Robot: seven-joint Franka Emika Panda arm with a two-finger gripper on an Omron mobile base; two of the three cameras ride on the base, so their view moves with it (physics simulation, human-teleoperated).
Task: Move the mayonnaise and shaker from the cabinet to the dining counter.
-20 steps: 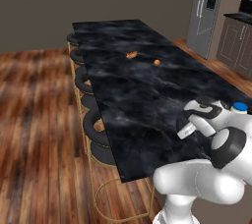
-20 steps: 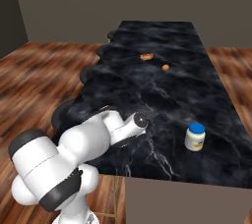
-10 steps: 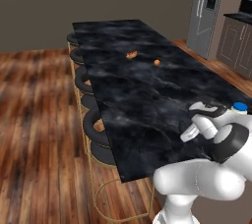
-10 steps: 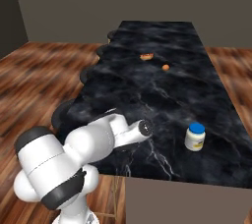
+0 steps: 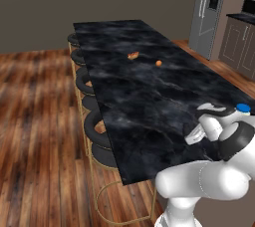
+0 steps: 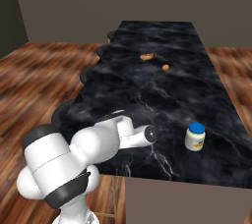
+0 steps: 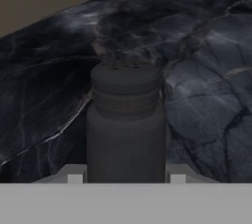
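floor: wood planks (image 5: 35, 136), reddish-brown, glossy, ran along the left of the island
walls: plain dark grey-brown wall (image 5: 99, 2) behind, unlit corner at far left in right base view
stools: black round seats on gold legs (image 5: 97, 131), lined up tucked along the island's left edge
fridge: tall grey unit (image 5: 211, 14) at far right, vertical handles, small dark panel
base cabinets: taupe panelled doors (image 5: 239, 47) right of fridge, dark top
light: dim, even, soft sheen on floor
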